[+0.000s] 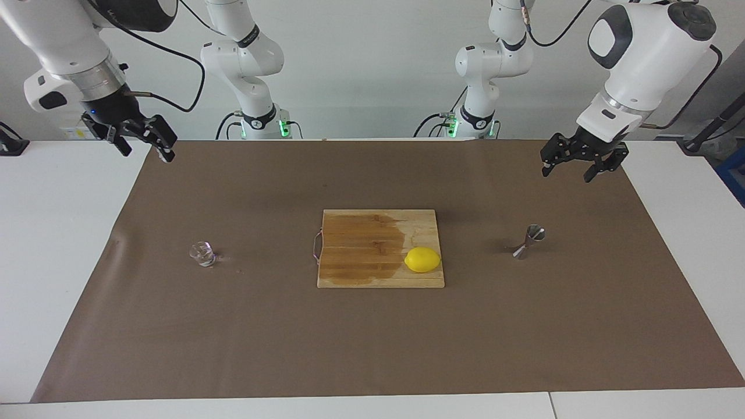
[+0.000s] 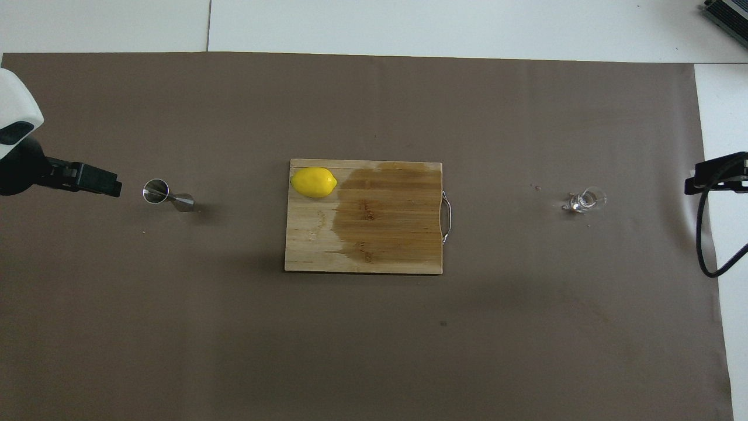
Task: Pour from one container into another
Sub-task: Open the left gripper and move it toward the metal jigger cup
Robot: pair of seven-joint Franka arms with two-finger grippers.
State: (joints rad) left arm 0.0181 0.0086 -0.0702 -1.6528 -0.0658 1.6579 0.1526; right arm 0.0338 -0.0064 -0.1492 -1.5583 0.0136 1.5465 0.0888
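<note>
My left gripper hangs spread over the brown mat's edge, my right gripper likewise. Farther out stand the steel hourglass jigger, the damp bamboo board bearing a lemon, and the faceted glass cup, seemingly upright.

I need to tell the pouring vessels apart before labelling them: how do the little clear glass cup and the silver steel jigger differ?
The tiny clear, faceted glass cup is see-through and squat; the small silver, hourglass-shaped steel jigger is opaque metal, with two cones joined at a narrow waist. The cup stands toward the right arm's end of the table, the jigger toward the left arm's end, with the wooden cutting board between them. Both rest on the brown mat, untouched.
</note>
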